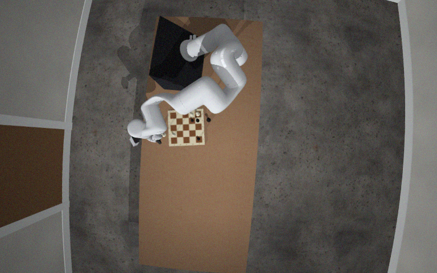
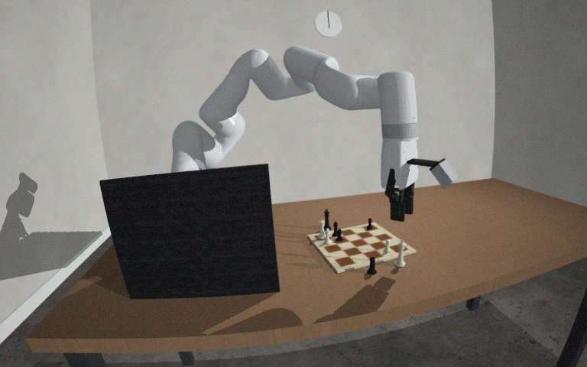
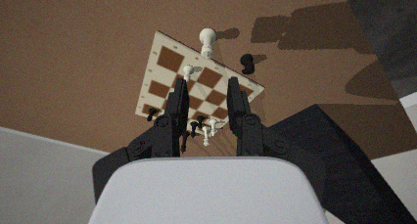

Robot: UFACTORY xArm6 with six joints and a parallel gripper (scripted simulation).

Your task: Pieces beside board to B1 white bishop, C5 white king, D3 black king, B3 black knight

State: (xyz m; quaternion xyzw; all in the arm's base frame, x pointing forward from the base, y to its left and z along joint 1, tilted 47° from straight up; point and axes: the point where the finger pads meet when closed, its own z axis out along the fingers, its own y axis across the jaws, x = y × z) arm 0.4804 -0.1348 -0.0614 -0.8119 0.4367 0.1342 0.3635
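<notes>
The white king [image 2: 400,257] [image 3: 208,37] [image 1: 163,135] stands beside the board [image 1: 180,145] [image 2: 329,259] [image 3: 149,73]. The black knight [image 2: 371,265] [image 3: 247,64] stands off the same edge; the arm hides it in the top view. The black king [image 1: 208,119] [image 2: 326,221] [image 3: 184,140] stands off the opposite edge. Two white pieces [image 2: 321,229] [image 2: 327,236] stand near one board corner; which is the bishop is too small to tell. My gripper [image 2: 403,215] [image 3: 208,89] is part-way open and empty, high above the table near the white king's side.
Two black pieces [image 2: 335,228] [image 2: 339,235] stand close to the white pair. A white piece [image 2: 387,246] [image 3: 188,71] stands near the white king's edge, and a black piece [image 1: 198,138] [image 2: 369,223] near another corner. A large black box [image 1: 175,57] [image 2: 192,232] stands near the arm's base.
</notes>
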